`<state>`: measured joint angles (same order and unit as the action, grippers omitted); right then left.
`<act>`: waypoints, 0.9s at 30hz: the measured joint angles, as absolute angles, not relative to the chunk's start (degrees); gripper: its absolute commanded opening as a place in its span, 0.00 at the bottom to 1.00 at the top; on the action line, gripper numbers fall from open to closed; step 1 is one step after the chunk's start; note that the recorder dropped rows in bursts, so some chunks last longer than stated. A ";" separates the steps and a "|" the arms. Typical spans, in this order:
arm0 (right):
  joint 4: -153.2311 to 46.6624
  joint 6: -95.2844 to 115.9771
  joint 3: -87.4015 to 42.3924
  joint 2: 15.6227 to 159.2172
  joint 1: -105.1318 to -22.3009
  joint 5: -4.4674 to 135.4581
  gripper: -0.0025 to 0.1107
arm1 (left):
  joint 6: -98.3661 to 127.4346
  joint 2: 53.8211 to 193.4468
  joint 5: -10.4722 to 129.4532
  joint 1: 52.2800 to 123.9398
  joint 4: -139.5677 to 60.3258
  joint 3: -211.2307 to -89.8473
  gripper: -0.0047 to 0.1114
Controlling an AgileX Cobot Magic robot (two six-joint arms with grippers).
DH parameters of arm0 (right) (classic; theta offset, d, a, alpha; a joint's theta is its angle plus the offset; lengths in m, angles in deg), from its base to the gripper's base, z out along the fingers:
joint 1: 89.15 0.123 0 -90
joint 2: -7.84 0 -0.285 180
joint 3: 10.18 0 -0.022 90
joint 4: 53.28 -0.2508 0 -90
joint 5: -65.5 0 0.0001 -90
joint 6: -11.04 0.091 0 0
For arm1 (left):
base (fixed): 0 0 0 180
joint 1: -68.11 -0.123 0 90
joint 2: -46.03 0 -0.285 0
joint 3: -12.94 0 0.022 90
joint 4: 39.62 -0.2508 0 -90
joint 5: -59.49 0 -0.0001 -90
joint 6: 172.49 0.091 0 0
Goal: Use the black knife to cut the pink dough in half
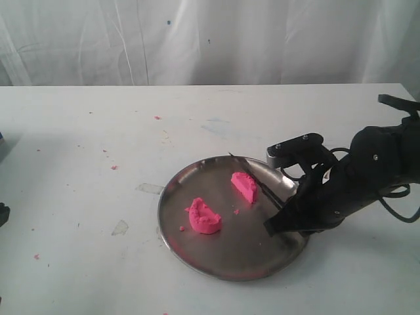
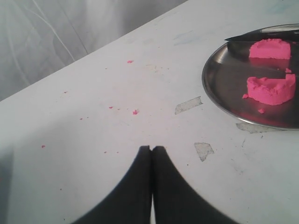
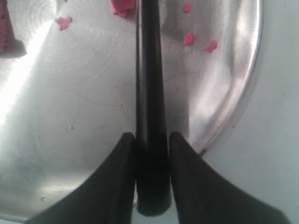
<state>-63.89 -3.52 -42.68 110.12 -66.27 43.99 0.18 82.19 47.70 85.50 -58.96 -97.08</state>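
On plate — two pink dough halves, one black knife.

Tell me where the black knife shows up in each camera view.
Exterior view: the black knife slants over the right side of the steel plate.
Left wrist view: its blade lies along the plate's rim.
Right wrist view: its handle, gripped in the right tool.
Shared landmark: the steel plate.
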 measured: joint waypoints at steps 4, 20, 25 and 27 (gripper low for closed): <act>-63.89 -3.52 -42.68 110.12 -66.27 44.62 0.25 | 0.08 82.19 48.35 85.50 -58.96 -97.08 0.04; -63.49 -3.52 -42.68 109.08 -66.27 48.59 0.25 | 0.08 82.19 48.55 85.50 -58.96 -97.08 0.04; -63.26 -3.08 -42.68 108.24 -70.38 49.78 0.10 | -0.01 82.19 48.65 85.50 -58.96 -97.08 0.04; -63.26 -2.13 -42.68 108.24 -73.14 49.37 0.03 | -0.01 82.19 48.85 85.50 -58.96 -97.08 0.04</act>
<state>-63.26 -2.13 -42.68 108.24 -73.14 49.37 -0.01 82.19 48.85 85.50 -58.96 -97.08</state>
